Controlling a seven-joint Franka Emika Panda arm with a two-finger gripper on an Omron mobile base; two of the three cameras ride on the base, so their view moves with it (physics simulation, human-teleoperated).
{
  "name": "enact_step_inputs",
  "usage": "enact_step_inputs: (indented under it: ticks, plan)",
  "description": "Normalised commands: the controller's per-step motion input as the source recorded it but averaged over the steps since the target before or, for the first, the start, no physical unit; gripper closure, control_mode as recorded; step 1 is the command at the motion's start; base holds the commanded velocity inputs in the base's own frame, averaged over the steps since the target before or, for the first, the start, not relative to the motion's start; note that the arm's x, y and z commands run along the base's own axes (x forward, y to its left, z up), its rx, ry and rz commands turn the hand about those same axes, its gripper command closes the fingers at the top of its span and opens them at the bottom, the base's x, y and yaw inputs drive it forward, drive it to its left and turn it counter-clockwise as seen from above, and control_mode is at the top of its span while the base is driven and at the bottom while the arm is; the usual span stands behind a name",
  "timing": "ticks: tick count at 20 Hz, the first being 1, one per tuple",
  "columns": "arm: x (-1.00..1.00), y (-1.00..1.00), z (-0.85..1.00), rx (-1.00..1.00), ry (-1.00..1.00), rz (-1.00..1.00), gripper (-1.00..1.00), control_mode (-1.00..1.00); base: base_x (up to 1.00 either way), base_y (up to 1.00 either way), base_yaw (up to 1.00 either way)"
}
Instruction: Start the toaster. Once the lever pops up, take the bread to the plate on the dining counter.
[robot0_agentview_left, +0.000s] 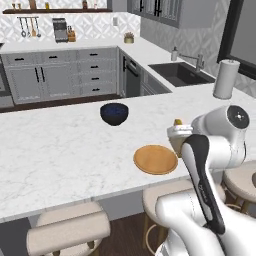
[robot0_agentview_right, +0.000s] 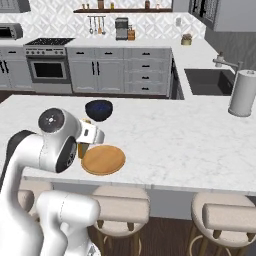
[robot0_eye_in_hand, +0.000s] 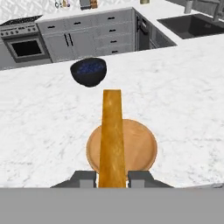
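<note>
Orange-brown edge of the bread stood upright between my fingers, which were closed narrowly on its lower end; in the hand view the slice ran up the middle of the picture with the plate showing behind it on both sides; I judged I was carrying it above the plate, not yet touching it, though the height could not be read. Plate lay near the front edge of the dining counter, bare of anything; dark blue bowl sat further in, apart from the plate.

From the left base view my gripper hung just to the right of the plate, a scrap of the slice peeking above the hand; from the right base view the gripper was at the plate's left rim. Paper towel roll stood well off by the sink.

Step in hand, as I judged: the delivery, last stretch. Next move called for centring over the plate, lowering until the slice met the wood, then opening; held on edge, the slice might tip and fall partly off the rim if let go high.
</note>
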Motion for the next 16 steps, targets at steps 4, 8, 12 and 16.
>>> enact_step_inputs:
  ticks: [4,8,12,16]
  plan:
    - [0.79,0.0,-0.52,0.23,0.03,0.2,1.0,-1.0,0.0,0.0,0.0]
    - [0.95,-0.01,-0.58,0.2,0.28,0.2,1.0,-1.0,0.0,0.0,0.0]
    - [0.85,0.0,-0.47,0.08,0.16,0.13,1.0,-1.0,0.0,0.0,0.0]
    - [0.63,0.0,-0.45,0.03,0.05,0.02,1.0,-1.0,0.0,0.0,0.0]
